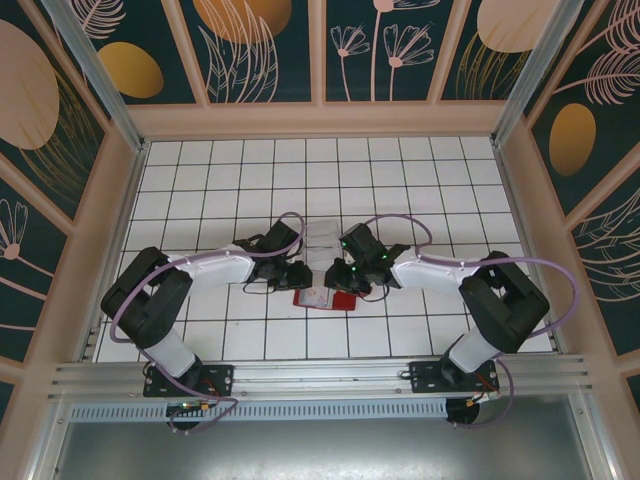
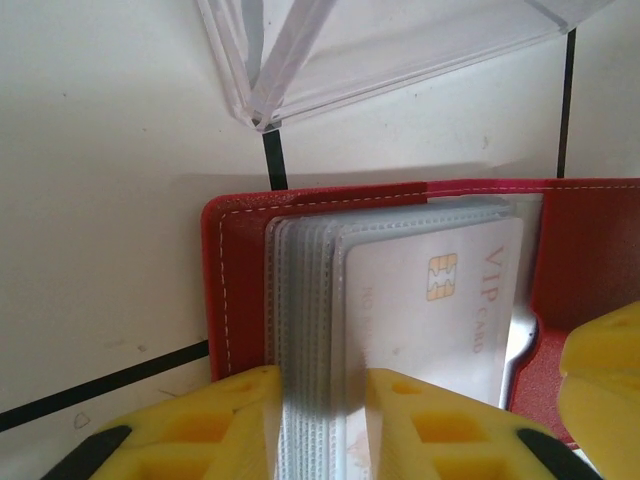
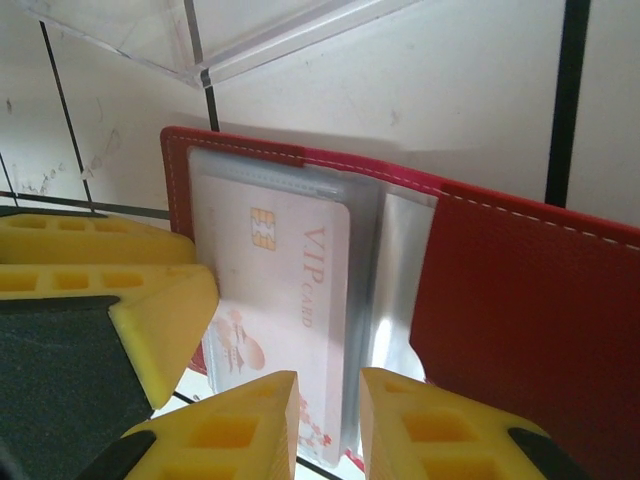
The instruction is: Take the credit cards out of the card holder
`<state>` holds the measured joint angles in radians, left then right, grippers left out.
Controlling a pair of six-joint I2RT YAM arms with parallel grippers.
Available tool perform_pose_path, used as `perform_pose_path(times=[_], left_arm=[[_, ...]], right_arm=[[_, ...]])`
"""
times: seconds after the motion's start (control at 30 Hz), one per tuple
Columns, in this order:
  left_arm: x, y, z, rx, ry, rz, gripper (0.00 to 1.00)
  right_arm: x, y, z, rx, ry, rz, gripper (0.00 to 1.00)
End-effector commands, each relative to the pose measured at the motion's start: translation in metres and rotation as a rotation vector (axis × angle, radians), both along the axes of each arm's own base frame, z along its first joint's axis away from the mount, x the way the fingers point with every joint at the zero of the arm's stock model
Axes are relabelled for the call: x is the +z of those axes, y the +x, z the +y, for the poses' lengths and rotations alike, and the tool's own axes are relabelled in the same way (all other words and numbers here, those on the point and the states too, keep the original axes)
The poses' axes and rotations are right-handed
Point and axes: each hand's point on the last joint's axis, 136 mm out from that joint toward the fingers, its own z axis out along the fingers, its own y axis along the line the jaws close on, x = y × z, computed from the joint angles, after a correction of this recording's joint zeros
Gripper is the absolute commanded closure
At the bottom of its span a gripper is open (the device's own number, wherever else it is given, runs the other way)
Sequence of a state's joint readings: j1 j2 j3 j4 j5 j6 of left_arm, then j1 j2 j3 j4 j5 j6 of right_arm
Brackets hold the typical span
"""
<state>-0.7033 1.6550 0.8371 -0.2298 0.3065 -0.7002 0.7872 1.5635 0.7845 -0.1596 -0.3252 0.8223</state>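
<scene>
Left fingers (image 2: 200, 430) pinch card holder (image 2: 235, 290), right fingers (image 3: 230, 430) open over card (image 3: 290, 260)

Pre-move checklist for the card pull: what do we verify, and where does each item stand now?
1. Card holder lying open: ok.
2. Left gripper pinching the clear sleeves to anchor the holder: ok.
3. Right gripper closed on the lower edge of the VIP card: not ok, still open over it. Whether its jaws will also catch the sleeve: cannot tell.
4. VIP card out of its sleeve: not ok, mostly inside.
5. Clear tray apart from the holder: ok.
6. Cards in the other sleeves: cannot tell.
</scene>
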Motion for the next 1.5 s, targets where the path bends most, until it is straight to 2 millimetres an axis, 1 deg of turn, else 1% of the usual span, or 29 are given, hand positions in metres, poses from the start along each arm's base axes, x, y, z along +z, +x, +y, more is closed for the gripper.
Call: perform_pose_path(times=[0.0,0.17,0.43,0.63,0.77,0.9,1.2,1.47], left_arm=[[-0.01,-0.011,0.003,-0.014,0.014,0.031,0.73],[-0.013,-0.013,0.005,-0.013,0.022,0.038,0.74],[-0.017,-0.016,0.008,-0.013,0.031,0.05,0.74],[-0.017,-0.016,0.008,-0.013,0.036,0.05,0.74],[-0.016,-0.015,0.009,-0.013,0.037,0.049,0.74],[-0.015,-0.015,0.008,-0.014,0.038,0.046,0.74],[-0.015,-0.015,0.01,-0.012,0.045,0.046,0.73],[-0.015,-0.015,0.01,-0.014,0.049,0.046,0.73]], right_arm=[[-0.008,-0.003,0.001,-0.003,0.001,0.024,0.76],[-0.014,-0.002,0.001,-0.004,-0.013,0.026,0.77],[-0.029,-0.005,-0.002,0.001,-0.039,0.048,0.77],[-0.032,-0.006,-0.006,0.0,-0.066,0.05,0.78],[-0.032,-0.005,-0.007,0.002,-0.07,0.047,0.74],[-0.034,-0.005,-0.009,-0.003,-0.089,0.049,0.74],[-0.036,-0.004,-0.023,-0.021,-0.171,0.043,0.8],[-0.029,-0.002,-0.026,-0.035,-0.18,0.028,0.85]])
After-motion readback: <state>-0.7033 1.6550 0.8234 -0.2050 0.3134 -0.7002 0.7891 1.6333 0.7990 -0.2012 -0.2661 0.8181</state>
